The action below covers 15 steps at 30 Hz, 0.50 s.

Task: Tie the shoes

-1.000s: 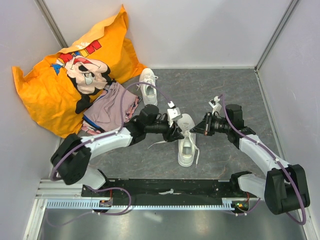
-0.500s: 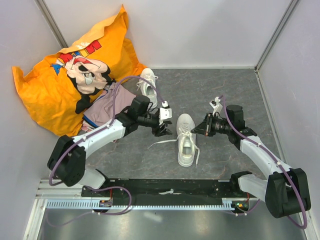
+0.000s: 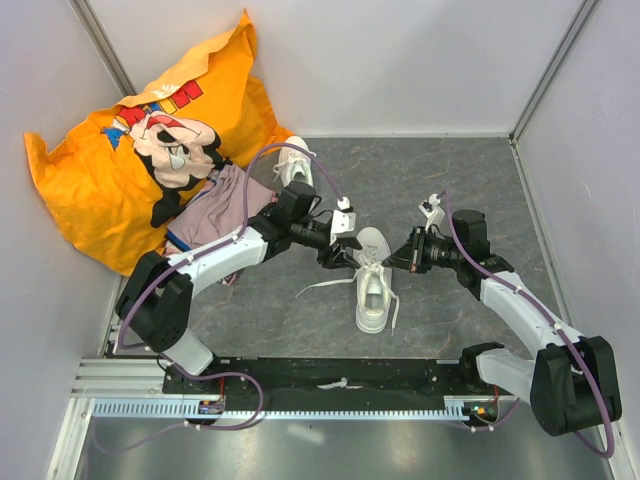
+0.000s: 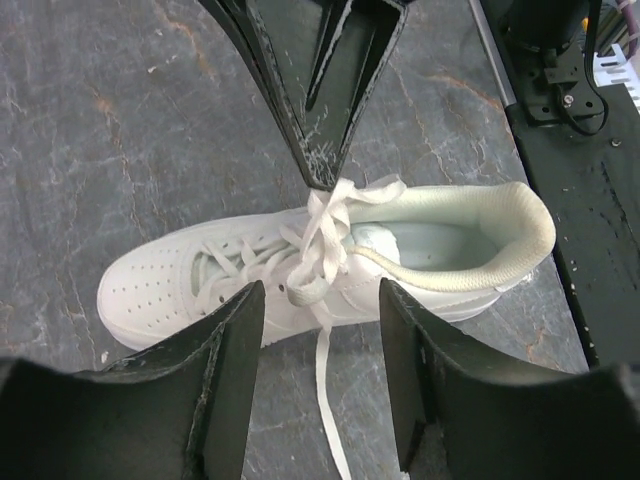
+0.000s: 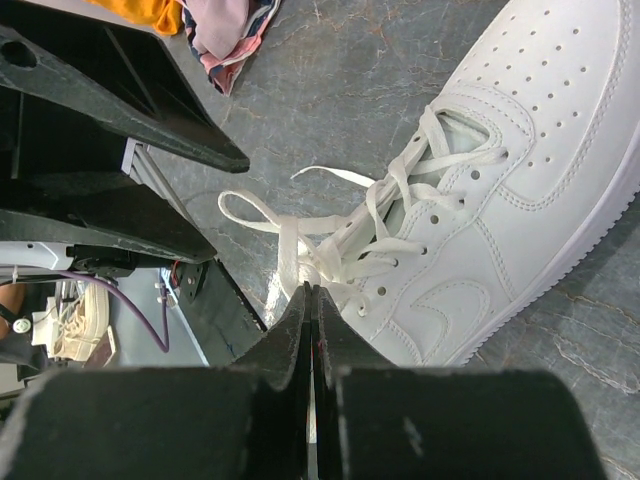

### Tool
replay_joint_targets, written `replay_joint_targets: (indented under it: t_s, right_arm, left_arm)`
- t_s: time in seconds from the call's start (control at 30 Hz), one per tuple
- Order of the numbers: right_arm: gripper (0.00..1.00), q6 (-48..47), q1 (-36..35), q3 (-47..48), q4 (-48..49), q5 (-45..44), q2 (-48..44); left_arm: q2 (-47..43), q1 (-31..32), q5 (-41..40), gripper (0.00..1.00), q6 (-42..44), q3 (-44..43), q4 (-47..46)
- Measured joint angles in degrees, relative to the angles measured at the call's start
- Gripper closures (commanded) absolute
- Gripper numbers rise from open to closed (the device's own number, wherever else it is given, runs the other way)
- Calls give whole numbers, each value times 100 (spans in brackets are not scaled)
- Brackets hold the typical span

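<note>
The grey desk [image 3: 450, 190] carries an orange cushion [image 3: 100, 170] in its far left corner. One white sneaker [image 3: 372, 290] lies between both arms, its long axis running from the heel near the bases to the toe farther away. The second sneaker [image 3: 293, 168] lies behind the left arm. Both forearms reach inward, low. The right pincer [image 3: 404, 258] is clenched on the lace [image 4: 325, 235] above the eyelets. The left pincer [image 4: 320, 345] hovers released just left of the lacing, and I judge it should take the lace loop.
</note>
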State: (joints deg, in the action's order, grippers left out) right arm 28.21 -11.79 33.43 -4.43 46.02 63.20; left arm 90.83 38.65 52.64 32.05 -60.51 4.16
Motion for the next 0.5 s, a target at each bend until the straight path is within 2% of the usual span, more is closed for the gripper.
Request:
replay_joint_targets:
  t_s: [0.2,0.4,0.5]
  right_arm:
    - [100,0,0,0,-2,0,0]
    - [100,-2,0,0,-15,0,0]
    - [100,-2,0,2,-37,0,0]
  left_arm:
    - [114,22,98,59,-4,-149,-11]
    - [162,61,146,62,-7,-151,-2]
    - [166,66,142,74,-7,-151,-4]
